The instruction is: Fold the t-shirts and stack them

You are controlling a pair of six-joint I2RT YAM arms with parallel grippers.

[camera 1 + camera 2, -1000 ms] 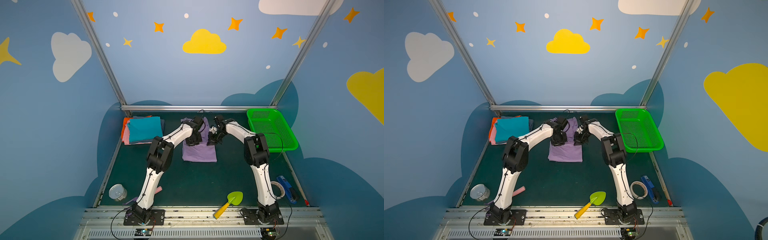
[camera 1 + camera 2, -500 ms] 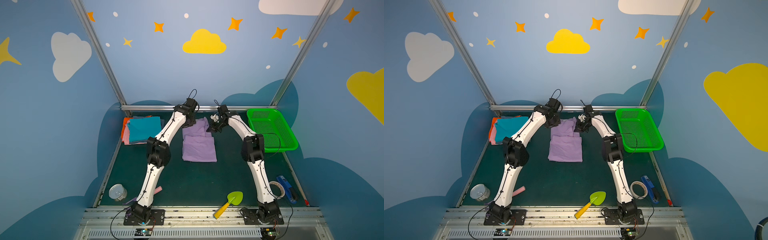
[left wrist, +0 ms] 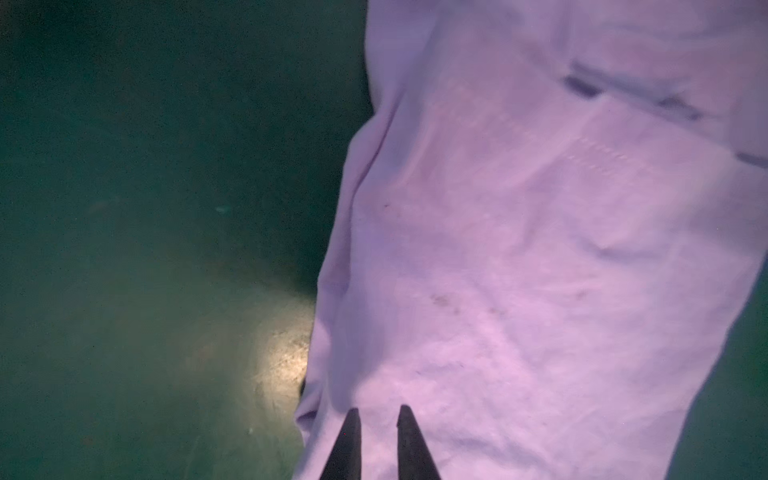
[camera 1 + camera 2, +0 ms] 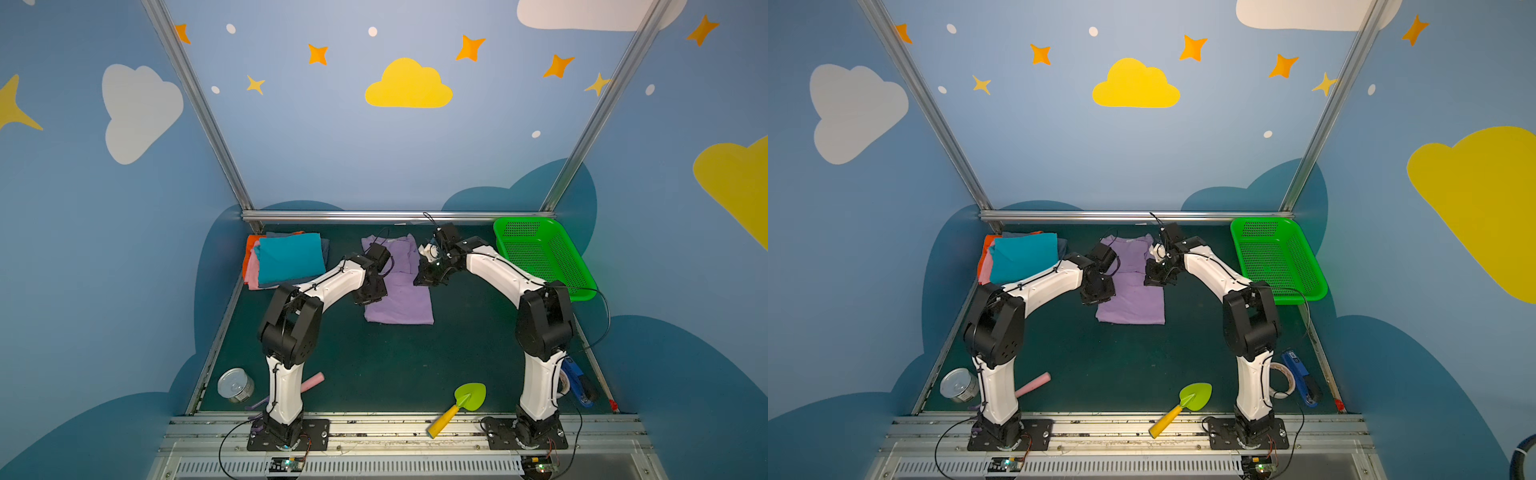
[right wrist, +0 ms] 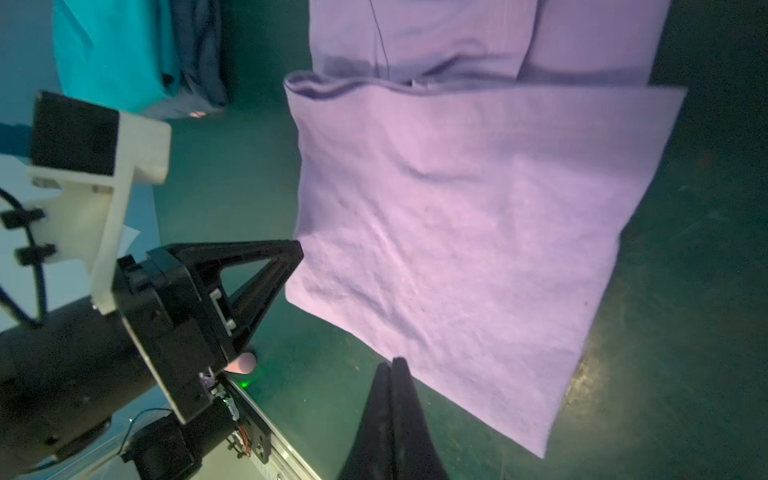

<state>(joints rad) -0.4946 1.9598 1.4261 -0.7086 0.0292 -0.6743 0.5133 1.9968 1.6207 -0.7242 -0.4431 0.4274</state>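
One lavender shirt (image 4: pixel 401 301) lies flat | left gripper (image 3: pixel 377 411) narrowly parted, empty | right gripper (image 5: pixel 392 360) closed, empty

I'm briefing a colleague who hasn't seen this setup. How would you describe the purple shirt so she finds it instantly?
Find the green basket at the far right of the dark table. Left of it, in the middle toward the back, lies the lavender t-shirt, partly folded. It lies alone, unlike the teal-topped stack of folded tees at far left.
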